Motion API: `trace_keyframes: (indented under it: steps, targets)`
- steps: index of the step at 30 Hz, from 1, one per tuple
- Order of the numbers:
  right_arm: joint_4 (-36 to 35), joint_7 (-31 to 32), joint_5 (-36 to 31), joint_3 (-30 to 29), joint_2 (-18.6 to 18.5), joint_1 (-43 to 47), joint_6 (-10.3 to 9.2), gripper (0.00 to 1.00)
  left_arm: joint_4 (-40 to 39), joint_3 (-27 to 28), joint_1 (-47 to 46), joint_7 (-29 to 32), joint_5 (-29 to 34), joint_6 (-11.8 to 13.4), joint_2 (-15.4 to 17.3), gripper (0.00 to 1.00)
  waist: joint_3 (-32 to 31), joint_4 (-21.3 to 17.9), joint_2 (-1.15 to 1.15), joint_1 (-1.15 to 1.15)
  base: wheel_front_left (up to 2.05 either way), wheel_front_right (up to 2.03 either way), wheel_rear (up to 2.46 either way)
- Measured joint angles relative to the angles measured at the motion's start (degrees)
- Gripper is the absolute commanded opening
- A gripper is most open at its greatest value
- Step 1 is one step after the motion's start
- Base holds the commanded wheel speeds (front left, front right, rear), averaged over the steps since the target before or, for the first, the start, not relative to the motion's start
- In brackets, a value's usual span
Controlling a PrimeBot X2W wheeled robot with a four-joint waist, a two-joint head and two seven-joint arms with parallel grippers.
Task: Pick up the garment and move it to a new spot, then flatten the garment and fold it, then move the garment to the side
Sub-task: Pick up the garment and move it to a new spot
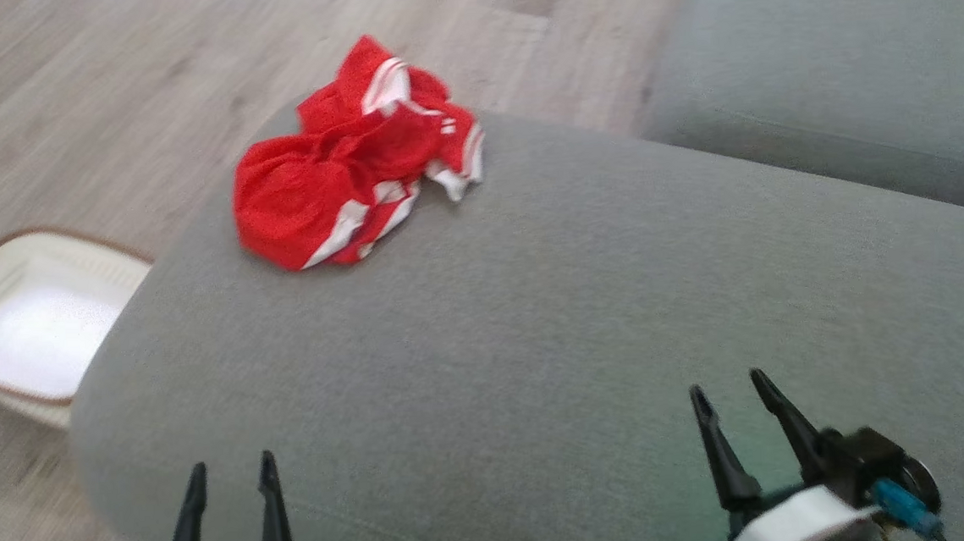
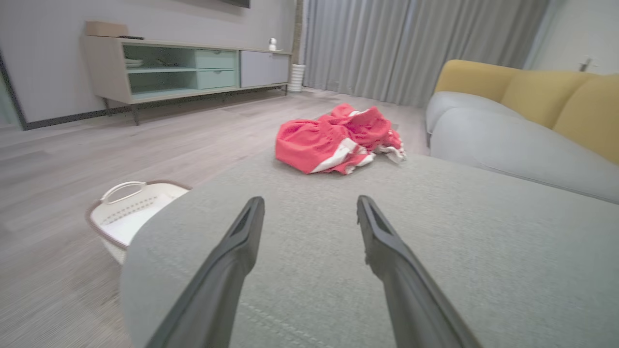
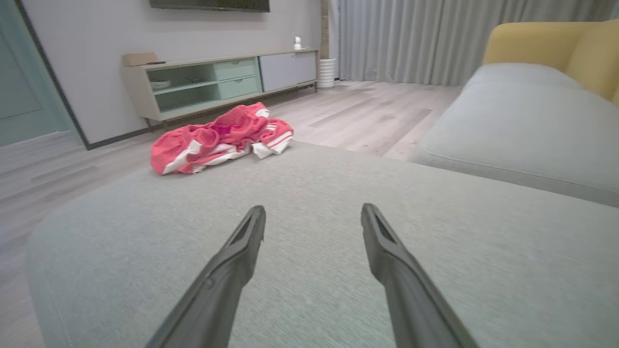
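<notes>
garment (image 1: 355,156): red shorts with white stripes, crumpled, far edge of grey ottoman (image 1: 536,318)
left gripper (image 1: 232,470): fingers spread, empty
right gripper (image 1: 728,385): fingers spread, empty
basket (image 1: 28,323): white, on floor left of ottoman

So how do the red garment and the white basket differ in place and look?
The garment lies crumpled on the grey cushion; the basket stands on the wooden floor beside it. The garment is red with white stripes; the basket is white with a brown rim. Both sit to the robot's left.
</notes>
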Motion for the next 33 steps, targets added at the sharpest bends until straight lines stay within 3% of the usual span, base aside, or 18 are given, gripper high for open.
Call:
trace_keyframes:
  steps: [9, 14, 19, 25, 29, 33]
  targets:
    - [1.5, 0.2, -0.1, 3.5, 0.0, -5.1, 0.00, 1.00, -2.4, 2.6, 2.3, -1.5, -1.6, 1.8, -0.1, 1.00, 2.9, 3.6, 0.00, 0.01, 0.00, 0.00, 0.00]
    - [1.6, 0.2, -0.1, 2.5, 0.0, -5.0, 0.00, 1.00, -5.1, 4.4, 2.2, -0.9, -1.6, 2.0, 2.0, 1.00, 2.8, 3.7, 0.00, 0.01, 0.00, 0.00, 0.00]
    - [-0.4, 0.3, -1.5, -1.8, 0.0, -4.6, 0.00, 1.00, -12.3, 7.3, -1.5, 4.5, -1.8, 1.7, 8.0, 1.00, 2.9, 3.9, 0.00, 0.01, 0.00, 0.00, 0.00]
    - [-6.7, 4.0, -5.9, -3.4, 0.0, -4.1, 0.00, 1.00, -17.4, 12.4, -17.1, 10.3, -1.6, -0.8, 17.1, 1.00, 5.6, 2.5, 0.00, 0.00, 0.00, 0.00, 0.00]
    - [-11.1, 6.9, -8.4, -3.9, -0.1, -5.9, 0.00, 1.00, -14.8, 11.9, -29.5, 13.9, -1.7, -4.2, 21.7, 1.00, 9.5, 0.0, 0.00, 0.01, 0.00, 0.00, 0.00]
    - [-14.1, 8.8, -10.1, -3.8, -0.1, -7.9, 0.00, 1.00, -10.3, 10.3, -38.9, 16.8, -2.0, -6.2, 22.7, 1.00, 12.8, -2.0, 0.00, 0.02, 0.00, 0.00, 0.00]
